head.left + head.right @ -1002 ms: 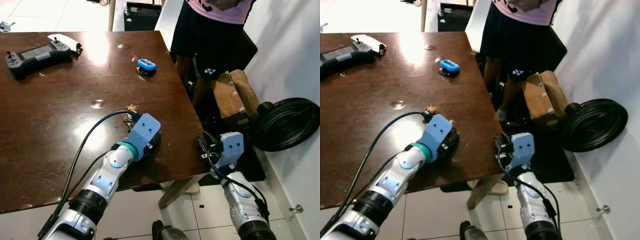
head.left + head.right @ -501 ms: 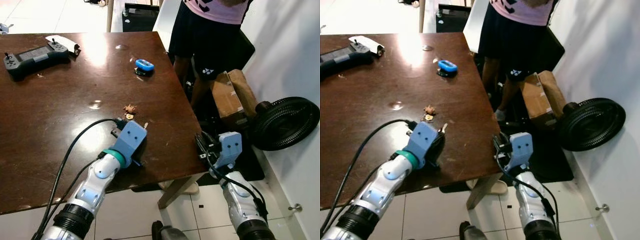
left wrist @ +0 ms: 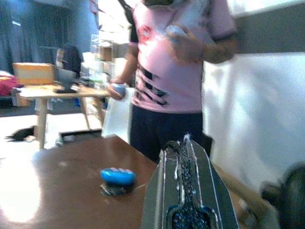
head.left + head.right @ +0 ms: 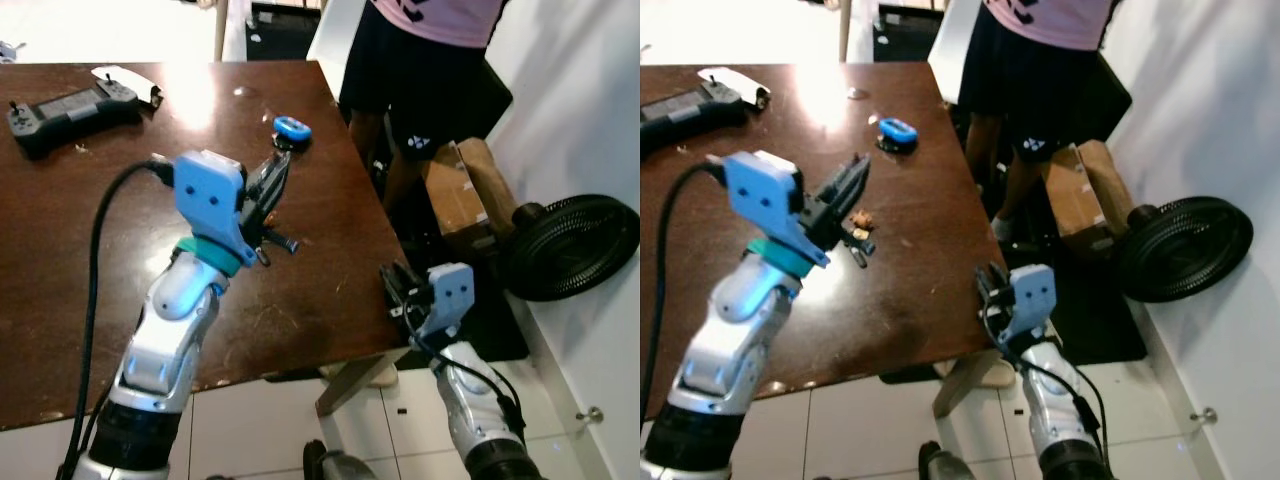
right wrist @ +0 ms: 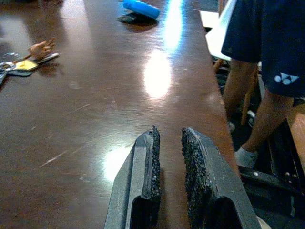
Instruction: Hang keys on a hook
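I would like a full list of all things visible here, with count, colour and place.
table: one, dark brown, in front of the robot
keys: one bunch, on the table by the left tool
blue object: one, near the table's far right edge
controller: one, black, far left of the table
fan: one, black, on the floor to the right
cardboard box: one, brown, beside the fan
person: one, pink shirt, dark shorts, beyond the table
left tool: raised above the table
right tool: low, at the table's right edge

A person [image 4: 425, 60] stands beside the worktop [image 4: 90, 200], cut off above the chest by the frame; the keys [image 5: 21, 59] run past the wrist view's edge.
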Robot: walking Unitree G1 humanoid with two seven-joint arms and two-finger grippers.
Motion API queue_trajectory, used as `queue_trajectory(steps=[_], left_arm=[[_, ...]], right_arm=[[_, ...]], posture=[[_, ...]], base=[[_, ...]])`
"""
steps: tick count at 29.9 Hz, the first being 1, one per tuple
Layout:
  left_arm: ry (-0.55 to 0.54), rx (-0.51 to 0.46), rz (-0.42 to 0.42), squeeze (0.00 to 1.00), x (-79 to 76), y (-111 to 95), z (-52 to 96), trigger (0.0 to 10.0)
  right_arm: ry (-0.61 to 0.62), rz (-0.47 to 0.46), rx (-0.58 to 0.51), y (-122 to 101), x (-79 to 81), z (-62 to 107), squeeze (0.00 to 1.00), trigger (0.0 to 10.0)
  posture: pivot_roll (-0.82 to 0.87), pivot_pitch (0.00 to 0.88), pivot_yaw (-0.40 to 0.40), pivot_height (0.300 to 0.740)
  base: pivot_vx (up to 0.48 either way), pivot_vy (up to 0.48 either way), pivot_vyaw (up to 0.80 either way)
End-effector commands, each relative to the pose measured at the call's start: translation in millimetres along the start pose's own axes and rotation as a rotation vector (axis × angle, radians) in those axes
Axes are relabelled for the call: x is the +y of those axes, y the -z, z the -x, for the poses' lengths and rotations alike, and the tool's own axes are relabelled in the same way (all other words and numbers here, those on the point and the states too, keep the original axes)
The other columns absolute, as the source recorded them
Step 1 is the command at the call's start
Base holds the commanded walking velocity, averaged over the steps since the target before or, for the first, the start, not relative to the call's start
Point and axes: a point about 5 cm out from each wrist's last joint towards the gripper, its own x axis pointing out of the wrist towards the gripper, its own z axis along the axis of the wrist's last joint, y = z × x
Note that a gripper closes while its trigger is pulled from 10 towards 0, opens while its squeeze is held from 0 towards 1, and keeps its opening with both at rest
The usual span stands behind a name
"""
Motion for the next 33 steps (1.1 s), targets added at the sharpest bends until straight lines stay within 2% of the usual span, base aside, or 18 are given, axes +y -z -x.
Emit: queue_trajectory(steps=[1, 5, 6, 7, 8, 10, 11, 13, 14, 15, 17, 19, 20, 21, 22, 23, 28, 33], left_arm=[[-0.012, 0.026, 0.012, 0.0, -0.9, 5, 0.5, 10.0], [-0.038, 0.06, -0.001, 0.0, -1.6, 8, -5.2, 10.0], [-0.025, 0.116, -0.075, 0.0, -4.2, 20, -3.6, 10.0], [-0.025, 0.116, -0.075, 0.0, -4.2, 20, -3.6, 10.0], [-0.015, 0.178, -0.116, 0.0, -6.9, 33, 2.0, 10.0], [-0.015, 0.178, -0.116, 0.0, -6.9, 33, 2.0, 10.0], [-0.026, 0.3, -0.192, 0.0, -6.6, 60, 17.5, 10.0], [-0.026, 0.3, -0.192, 0.0, -6.6, 60, 17.5, 10.0], [-0.04, 0.339, -0.206, 0.0, -5.0, 68, 24.7, 10.0], [-0.04, 0.339, -0.206, 0.0, -5.0, 68, 24.7, 10.0], [-0.06, 0.414, -0.195, 0.0, -0.8, 85, 48.1, 10.0], [-0.06, 0.414, -0.195, 0.0, -0.8, 85, 48.1, 10.0], [-0.053, 0.443, -0.176, 0.0, -0.8, 91, 60.5, 10.0], [-0.053, 0.443, -0.176, 0.0, -0.8, 91, 60.5, 10.0], [-0.058, 0.467, -0.176, 0.0, 0.5, 96, 78.7, 10.0], [-0.077, 0.461, -0.191, 0.0, 2.9, 95, 82.4, 10.0], [-0.109, 0.448, -0.211, 0.0, 6.7, 93, 84.8, 10.0], [-0.162, 0.402, -0.242, 0.0, 11.2, 86, 81.5, 10.0]], right_arm=[[-0.017, -0.035, 0.137, 28, 8.5, 16.4, 0.0, 10.0], [-0.035, -0.04, 0.146, 31, 14.8, 17.1, 0.0, 10.0], [-0.037, -0.042, 0.147, 32, 15.7, 17.3, 0.0, 10.0], [-0.037, -0.042, 0.147, 32, 15.7, 17.3, 0.0, 10.0], [-0.036, -0.042, 0.146, 32, 15.8, 17.6, 0.0, 10.0], [-0.036, -0.042, 0.146, 32, 15.8, 17.6, 0.0, 10.0], [-0.027, -0.039, 0.147, 32, 13.2, 18.9, 0.0, 10.0], [-0.027, -0.039, 0.147, 32, 13.2, 18.9, 0.0, 10.0], [-0.022, -0.038, 0.149, 32, 11.9, 19.8, 0.0, 10.0], [-0.022, -0.038, 0.149, 32, 11.9, 19.8, 0.0, 10.0], [-0.017, -0.038, 0.157, 34, 11.9, 22.8, 0.0, 10.0], [-0.017, -0.038, 0.157, 34, 11.9, 22.8, 0.0, 10.0], [-0.016, -0.039, 0.16, 36, 12.8, 24.5, 0.0, 10.0], [-0.016, -0.039, 0.16, 36, 12.8, 24.5, 0.0, 10.0], [-0.015, -0.041, 0.162, 37, 15.0, 26.5, 0.0, 10.0], [-0.016, -0.042, 0.158, 37, 15.8, 26.1, 0.0, 10.0], [-0.018, -0.042, 0.148, 35, 16.6, 24.4, 0.0, 10.0], [-0.031, -0.035, 0.054, 15, 18.1, 8.1, 0.0, 10.0]], posture=[[-0.11, 0.132, -0.049, 0.74], [-0.11, 0.132, -0.049, 0.74], [-0.11, 0.128, -0.048, 0.74], [-0.11, 0.128, -0.048, 0.74], [-0.12, 0.131, -0.045, 0.74], [-0.12, 0.131, -0.045, 0.74], [-0.13, 0.138, -0.043, 0.74], [-0.13, 0.138, -0.043, 0.74], [-0.12, 0.138, -0.043, 0.74], [-0.12, 0.138, -0.043, 0.74], [-0.12, 0.141, -0.041, 0.74], [-0.12, 0.141, -0.041, 0.74], [-0.12, 0.141, -0.041, 0.74], [-0.12, 0.141, -0.041, 0.74], [-0.12, 0.138, -0.042, 0.74], [-0.12, 0.138, -0.042, 0.74], [-0.12, 0.138, -0.042, 0.74], [-0.1, 0.126, -0.049, 0.74]], base=[[0.0, 0.0, 0.0], [0.0, 0.0, 0.0], [0.0, 0.0, 0.0], [0.0, 0.0, 0.0], [0.0, 0.0, 0.0], [0.0, 0.0, 0.0], [0.0, 0.0, 0.0], [0.0, 0.0, 0.0], [0.0, 0.0, 0.0], [0.0, 0.0, 0.0], [0.0, 0.0, 0.0], [0.0, 0.0, 0.0], [0.0, 0.0, 0.0], [0.0, 0.0, 0.0], [0.0, 0.0, 0.0], [0.0, 0.0, 0.0], [0.0, 0.0, 0.0], [0.0, 0.0, 0.0]])
